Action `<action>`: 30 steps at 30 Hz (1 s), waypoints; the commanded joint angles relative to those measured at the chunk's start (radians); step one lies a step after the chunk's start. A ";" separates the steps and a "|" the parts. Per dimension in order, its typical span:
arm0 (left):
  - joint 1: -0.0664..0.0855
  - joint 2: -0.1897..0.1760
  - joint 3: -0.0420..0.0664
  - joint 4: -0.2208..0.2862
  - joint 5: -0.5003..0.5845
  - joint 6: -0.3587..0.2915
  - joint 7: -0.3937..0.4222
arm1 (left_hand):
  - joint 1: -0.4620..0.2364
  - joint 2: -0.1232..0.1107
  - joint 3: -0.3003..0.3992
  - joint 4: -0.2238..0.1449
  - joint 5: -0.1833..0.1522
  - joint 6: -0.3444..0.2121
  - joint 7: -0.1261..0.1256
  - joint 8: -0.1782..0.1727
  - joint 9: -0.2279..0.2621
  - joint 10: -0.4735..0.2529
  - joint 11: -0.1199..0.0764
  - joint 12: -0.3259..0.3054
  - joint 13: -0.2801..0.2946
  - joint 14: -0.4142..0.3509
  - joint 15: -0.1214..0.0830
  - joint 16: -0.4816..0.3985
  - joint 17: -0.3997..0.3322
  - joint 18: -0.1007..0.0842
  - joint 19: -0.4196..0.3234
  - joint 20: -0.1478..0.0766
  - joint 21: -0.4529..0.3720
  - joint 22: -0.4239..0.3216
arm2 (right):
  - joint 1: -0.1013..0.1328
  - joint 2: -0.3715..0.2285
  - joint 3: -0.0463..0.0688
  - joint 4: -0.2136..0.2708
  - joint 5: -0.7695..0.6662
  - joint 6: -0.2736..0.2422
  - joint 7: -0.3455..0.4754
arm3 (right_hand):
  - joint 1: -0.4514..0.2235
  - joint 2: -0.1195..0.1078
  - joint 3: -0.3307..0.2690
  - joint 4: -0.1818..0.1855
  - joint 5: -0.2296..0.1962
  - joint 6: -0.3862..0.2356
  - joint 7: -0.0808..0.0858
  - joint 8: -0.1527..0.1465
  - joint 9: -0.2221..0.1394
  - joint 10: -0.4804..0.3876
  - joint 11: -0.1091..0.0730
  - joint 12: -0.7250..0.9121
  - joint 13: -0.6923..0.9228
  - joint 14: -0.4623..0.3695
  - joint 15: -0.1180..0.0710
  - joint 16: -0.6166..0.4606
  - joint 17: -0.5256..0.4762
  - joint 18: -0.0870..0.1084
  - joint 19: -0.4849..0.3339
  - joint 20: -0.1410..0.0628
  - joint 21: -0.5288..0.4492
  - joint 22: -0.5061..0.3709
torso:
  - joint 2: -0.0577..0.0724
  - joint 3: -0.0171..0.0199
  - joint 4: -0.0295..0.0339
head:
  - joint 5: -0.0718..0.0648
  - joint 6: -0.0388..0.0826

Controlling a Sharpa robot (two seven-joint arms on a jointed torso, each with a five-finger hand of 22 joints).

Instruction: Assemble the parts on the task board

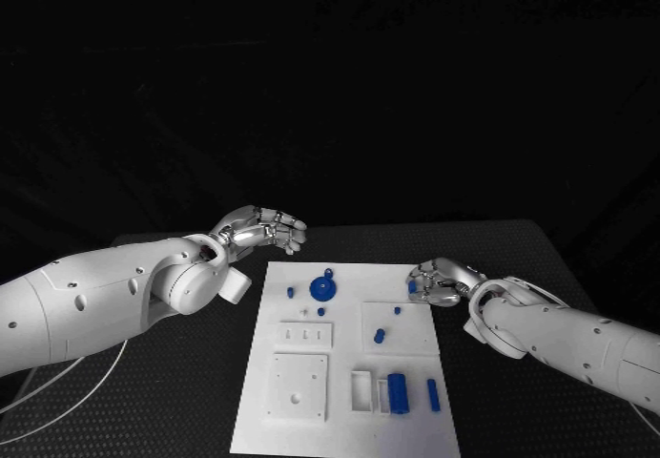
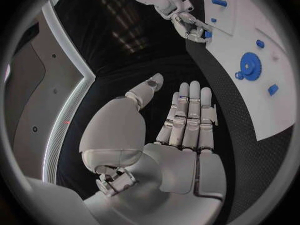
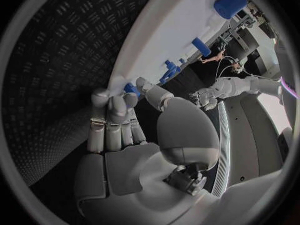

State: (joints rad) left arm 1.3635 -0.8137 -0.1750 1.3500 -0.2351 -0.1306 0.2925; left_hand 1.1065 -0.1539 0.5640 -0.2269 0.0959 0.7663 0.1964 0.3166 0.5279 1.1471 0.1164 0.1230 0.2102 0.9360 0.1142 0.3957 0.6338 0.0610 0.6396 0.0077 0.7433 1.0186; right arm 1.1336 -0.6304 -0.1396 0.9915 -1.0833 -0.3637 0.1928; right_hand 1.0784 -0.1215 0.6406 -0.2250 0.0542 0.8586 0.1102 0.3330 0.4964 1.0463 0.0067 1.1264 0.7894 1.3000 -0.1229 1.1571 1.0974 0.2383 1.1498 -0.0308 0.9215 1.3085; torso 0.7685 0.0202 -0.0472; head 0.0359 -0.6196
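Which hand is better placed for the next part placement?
Right, probably. The right hand sits at the task board's edge with a small blue part at its fingertips; the left hand hovers beyond the board's far corner, holding nothing.

No readable text, labels, brands, numbers or signs appear on anything here.
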 commanded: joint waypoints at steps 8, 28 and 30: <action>0.001 0.001 0.001 0.001 0.003 0.000 0.003 | 0.009 0.004 0.001 0.007 -0.003 -0.009 0.006 -0.009 0.002 0.000 0.011 -0.006 0.001 0.005 -0.001 0.002 0.002 0.015 -0.001 0.007 0.006 -0.002 | -0.001 0.004 0.000 -0.002 -0.018 0.026 -0.003 | 0.002 0.020 0.017 0.003 -0.005 0.200 -0.029 0.015 0.011 -0.033 -0.034 0.004 -0.004 0.000 -0.011 -0.006 0.003 0.023 0.002 -0.004 0.009 0.016 | 0.000 0.0004 0.0003 | 0.001 0.003; 0.001 0.000 0.001 0.002 0.003 0.000 0.002 | 0.010 0.005 0.001 0.008 -0.003 -0.011 0.007 -0.010 0.002 0.000 0.011 -0.007 0.002 0.005 -0.001 0.001 0.004 0.015 -0.002 0.007 0.006 -0.003 | -0.001 -0.002 0.000 -0.013 -0.034 0.012 -0.012 | 0.007 0.031 0.033 -0.001 -0.005 0.206 -0.033 0.025 0.024 -0.021 -0.039 0.005 -0.005 0.004 -0.016 -0.004 0.006 0.023 0.007 -0.007 0.011 0.015 | 0.000 0.0007 0.0003 | 0.000 -0.003; 0.001 0.000 0.001 0.003 0.003 0.000 0.001 | 0.010 0.005 0.001 0.008 -0.004 -0.011 0.007 -0.010 0.002 0.000 0.011 -0.007 0.002 0.005 -0.001 0.001 0.004 0.015 -0.002 0.007 0.007 -0.003 | -0.001 -0.003 0.000 -0.013 -0.034 0.012 -0.012 | 0.007 0.031 0.034 -0.002 -0.005 0.207 -0.034 0.026 0.025 -0.020 -0.039 0.005 -0.005 0.004 -0.016 -0.004 0.006 0.023 0.007 -0.007 0.011 0.015 | 0.000 0.0012 -0.0001 | -0.001 -0.003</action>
State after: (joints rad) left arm 1.3635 -0.8145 -0.1750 1.3506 -0.2351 -0.1315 0.2881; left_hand 1.1106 -0.1499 0.5668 -0.2242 0.0959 0.7627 0.1999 0.3128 0.5285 1.1470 0.1233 0.1192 0.2109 0.9362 0.1140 0.3957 0.6361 0.0675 0.6396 0.0077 0.7432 1.0173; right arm 1.1353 -0.6320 -0.1382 0.9802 -1.1024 -0.3603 0.1921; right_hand 1.0861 -0.0986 0.6669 -0.2263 0.0543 0.8605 0.1083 0.3562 0.5203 1.0509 0.0021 1.1277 0.7856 1.3051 -0.1328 1.1573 1.1018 0.2396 1.1539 -0.0344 0.9292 1.3080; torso 0.7688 0.0211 -0.0471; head 0.0358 -0.6218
